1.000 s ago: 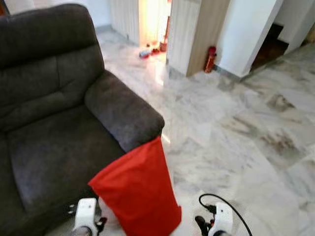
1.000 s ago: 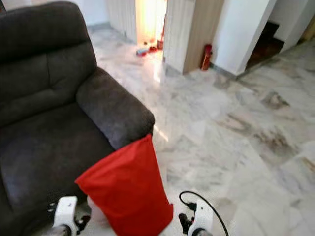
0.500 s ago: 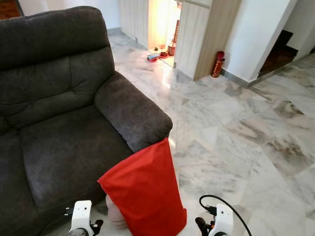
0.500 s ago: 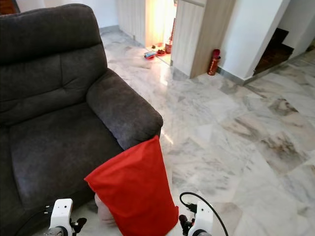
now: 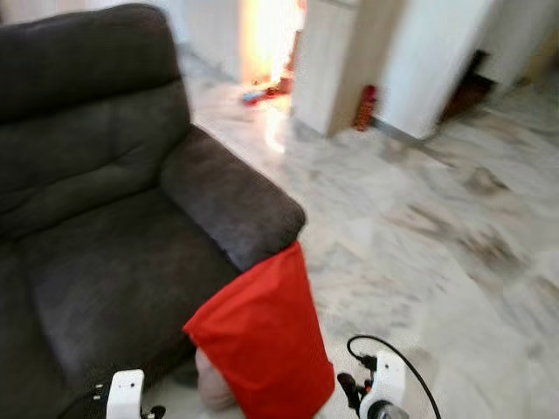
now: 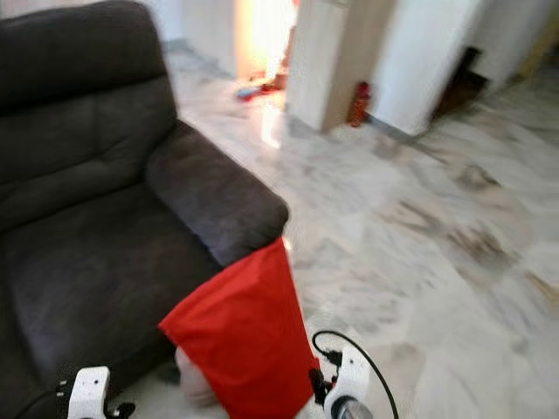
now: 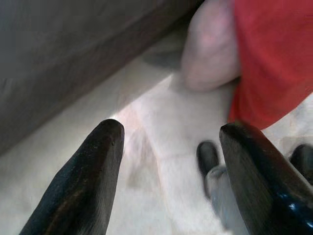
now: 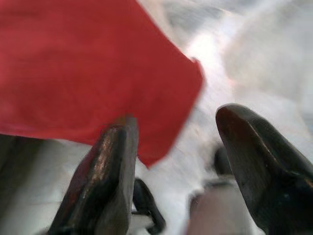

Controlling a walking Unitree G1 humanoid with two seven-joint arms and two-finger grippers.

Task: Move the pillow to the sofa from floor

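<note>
Risk comes first for us: the red pillow (image 5: 262, 340) stands on edge on the marble floor (image 5: 437, 236), leaning against the front of the sofa's armrest (image 5: 231, 196), so a one-sided nudge could tip it flat or push it along the sofa (image 5: 96, 218) base before we get a hold. Our left gripper (image 7: 166, 181) hangs low by the sofa's front edge with its fingers spread wide, holding nothing; our right gripper (image 8: 176, 161) is just beside the pillow's lower corner, jaws likewise apart and empty. A pale rounded object stands on the floor behind the red pillow. The armrest overhangs the lift path, and a black cable (image 5: 397, 353) loops by our right wrist. Further off stand a red extinguisher (image 5: 364, 106) and a wooden partition (image 5: 327, 61).
</note>
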